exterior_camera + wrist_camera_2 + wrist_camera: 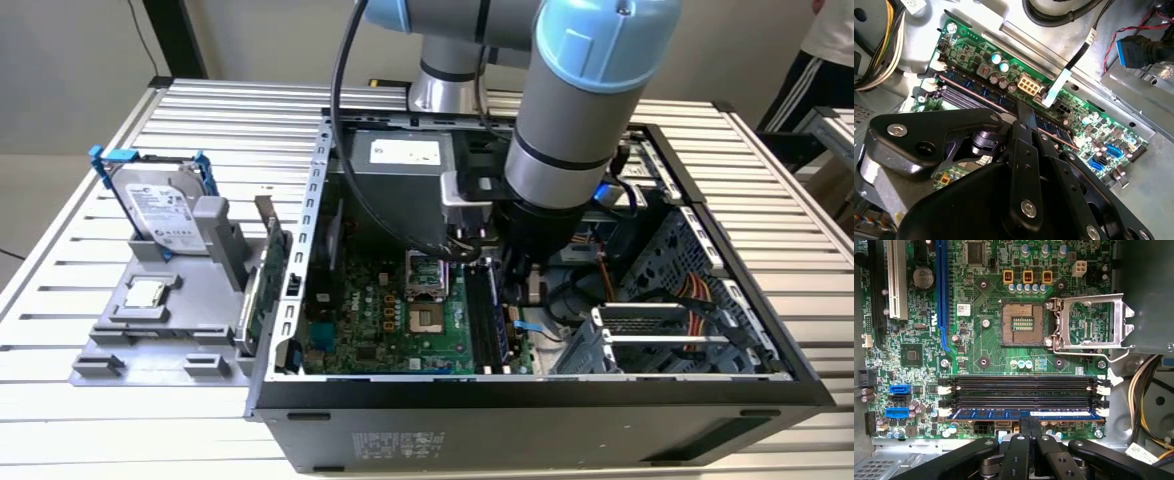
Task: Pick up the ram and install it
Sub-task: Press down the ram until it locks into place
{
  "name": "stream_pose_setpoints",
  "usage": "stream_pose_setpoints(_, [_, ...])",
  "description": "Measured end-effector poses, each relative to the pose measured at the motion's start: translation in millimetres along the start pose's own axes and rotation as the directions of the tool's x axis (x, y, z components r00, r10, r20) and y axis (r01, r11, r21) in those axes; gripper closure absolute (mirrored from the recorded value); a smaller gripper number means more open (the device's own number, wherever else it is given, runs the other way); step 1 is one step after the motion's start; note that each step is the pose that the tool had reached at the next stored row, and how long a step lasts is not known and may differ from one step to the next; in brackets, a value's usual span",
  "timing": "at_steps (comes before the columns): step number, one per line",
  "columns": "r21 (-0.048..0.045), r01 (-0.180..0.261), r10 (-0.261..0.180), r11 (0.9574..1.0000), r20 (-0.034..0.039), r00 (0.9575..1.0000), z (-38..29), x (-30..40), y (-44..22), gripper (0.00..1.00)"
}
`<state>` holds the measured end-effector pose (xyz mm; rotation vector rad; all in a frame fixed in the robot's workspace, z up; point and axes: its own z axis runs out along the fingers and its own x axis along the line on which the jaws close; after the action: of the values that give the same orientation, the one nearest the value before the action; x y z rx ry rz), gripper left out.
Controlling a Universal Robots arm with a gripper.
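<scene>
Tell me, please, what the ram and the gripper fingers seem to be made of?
The ram: apparently a dark-blue printed circuit board, thin and matte, standing in a memory slot. The gripper fingers: probably black-coated metal, judging by a dull sheen, crisp edges and silver pivot screws; hard plastic is possible.

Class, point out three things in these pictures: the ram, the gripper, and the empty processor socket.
ram [989,414]: first wrist view, on its blue top edge in the slot.
gripper [1030,424]: first wrist view, midway between its fingertips, at the ram's middle.
processor socket [1022,323]: first wrist view, on its bare contact field.
</scene>
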<state>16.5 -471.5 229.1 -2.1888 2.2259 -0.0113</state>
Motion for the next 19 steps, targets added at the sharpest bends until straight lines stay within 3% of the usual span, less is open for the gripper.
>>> stream_pose_setpoints(8, [-0.0005,0.000,0.000,1.0000,-0.0026,1.0000,12.0,0.4,0.3,1.00])
stream_pose_setpoints(11, [0.0003,0.000,0.000,1.0000,0.0020,1.0000,3.3,-0.2,0.0,1.00])
stream_pose_setpoints(15, [-0.0004,0.000,0.000,1.0000,-0.0006,1.0000,-14.7,0.1,-0.3,1.00])
stream_pose_setpoints(19, [-0.0005,0.000,0.000,1.0000,-0.0003,1.0000,-25.2,0.0,-0.4,1.00])
